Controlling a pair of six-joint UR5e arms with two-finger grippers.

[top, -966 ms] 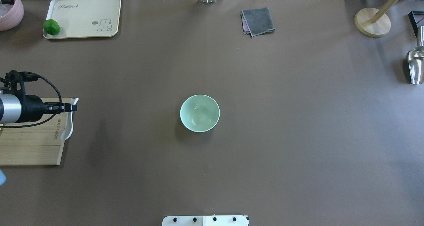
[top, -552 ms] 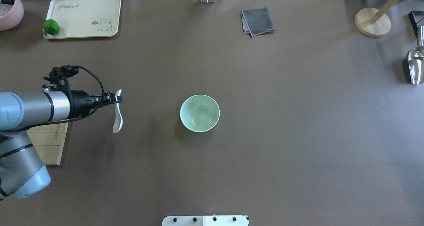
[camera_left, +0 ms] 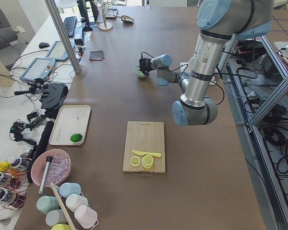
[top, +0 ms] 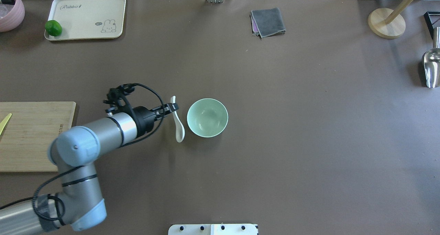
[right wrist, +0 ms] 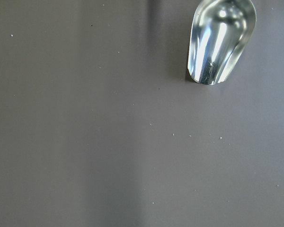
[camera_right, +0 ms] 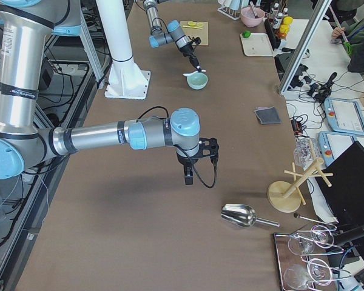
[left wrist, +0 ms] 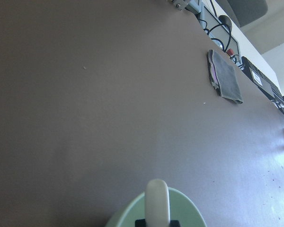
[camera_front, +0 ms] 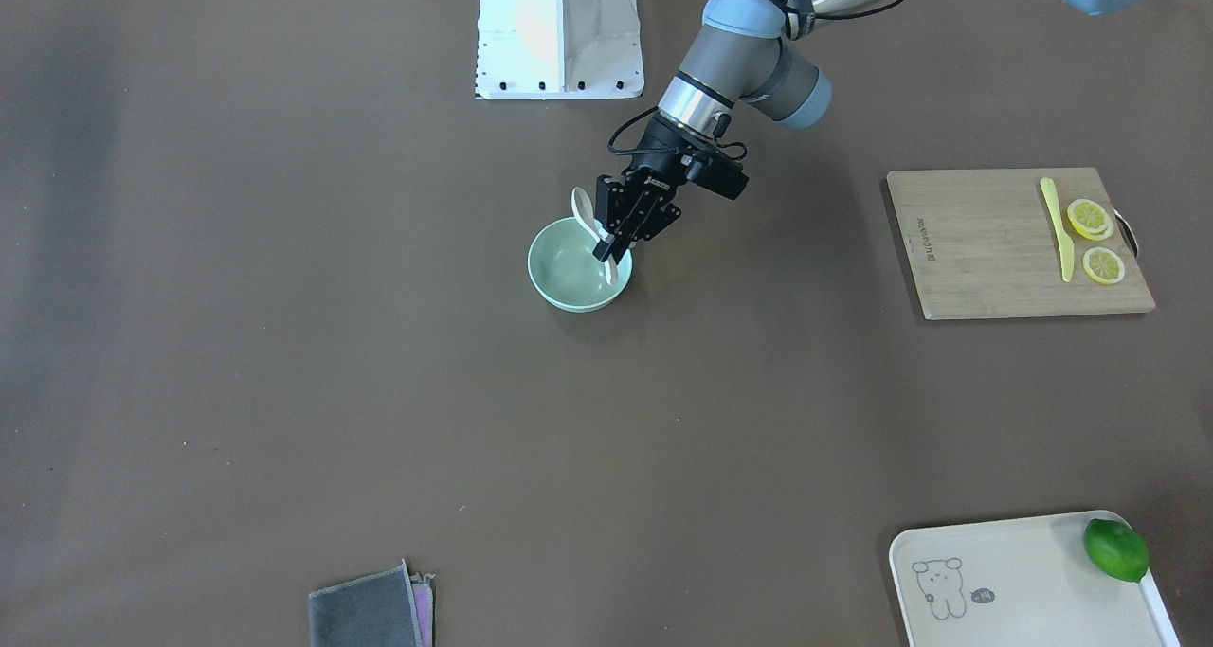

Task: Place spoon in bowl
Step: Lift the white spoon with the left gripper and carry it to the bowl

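**Spoon carried to the bowl's edge, release not yet made**

The spoon (top: 178, 123) hangs in the air, clamped by its handle in the left gripper (top: 174, 107), scoop end toward the robot. From overhead it sits just beside the bowl (top: 207, 117) on the robot's left. In the front-facing view it overlaps the rim nearest the robot. The wrist camera shows its handle tip above the mint rim. Whether it is already over the opening cannot be settled.

The bowl stands upright and holds nothing. The step in hand is the carry. The next move likely calls for a short reach further over the opening, a lowering, and then parting the fingers so the spoon drops inside rather than tipping off the rim.

The right gripper (camera_right: 188, 177) hovers far off near a metal scoop (right wrist: 221, 40). Its jaws cannot be judged.
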